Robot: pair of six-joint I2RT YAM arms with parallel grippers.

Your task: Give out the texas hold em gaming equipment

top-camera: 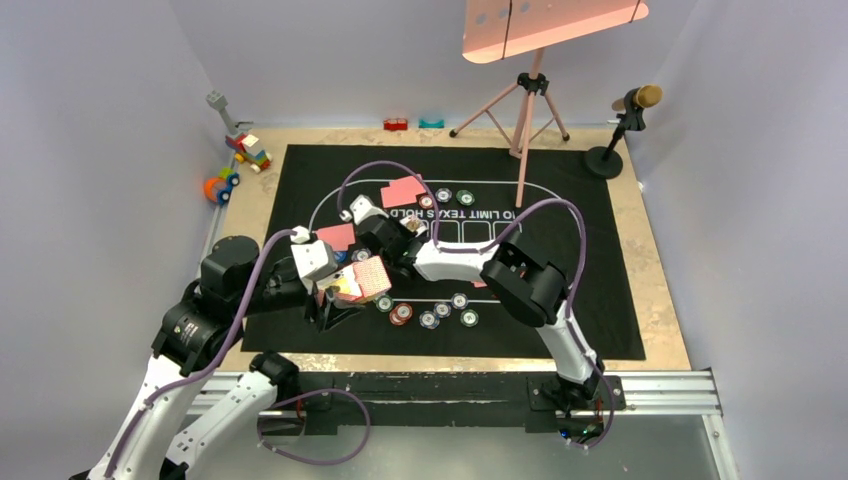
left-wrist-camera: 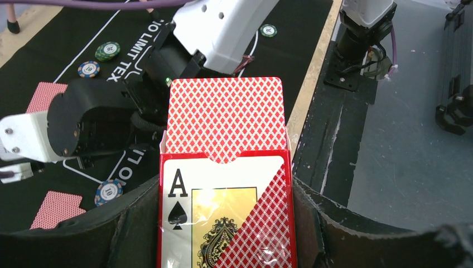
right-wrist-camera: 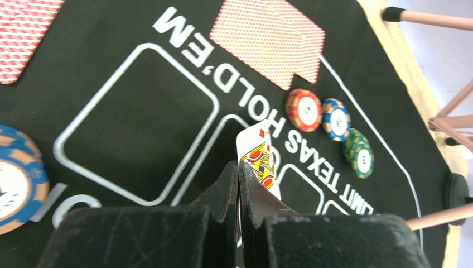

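My left gripper [left-wrist-camera: 223, 192] is shut on a red card box [left-wrist-camera: 226, 218] with an ace of spades on its front. Pink-backed cards [left-wrist-camera: 226, 114] stick out of its top. In the top view the box [top-camera: 366, 280] is held over the mat's near left. My right gripper [right-wrist-camera: 239, 166] is shut on one face-up diamond court card [right-wrist-camera: 259, 159], just above the mat [right-wrist-camera: 139, 123]; it is near the mat's middle in the top view [top-camera: 408, 232]. Two overlapping pink-backed cards [right-wrist-camera: 268, 44] lie beyond, beside red [right-wrist-camera: 303, 109], blue [right-wrist-camera: 336, 118] and green [right-wrist-camera: 358, 152] chips.
Several chips [top-camera: 428, 318] lie in a row on the mat's near part. Another pink-backed card [top-camera: 337, 237] lies at the left. Toy blocks [top-camera: 248, 150] sit at the far left corner. A pink tripod [top-camera: 530, 110] and a microphone stand [top-camera: 622, 125] are at the back right.
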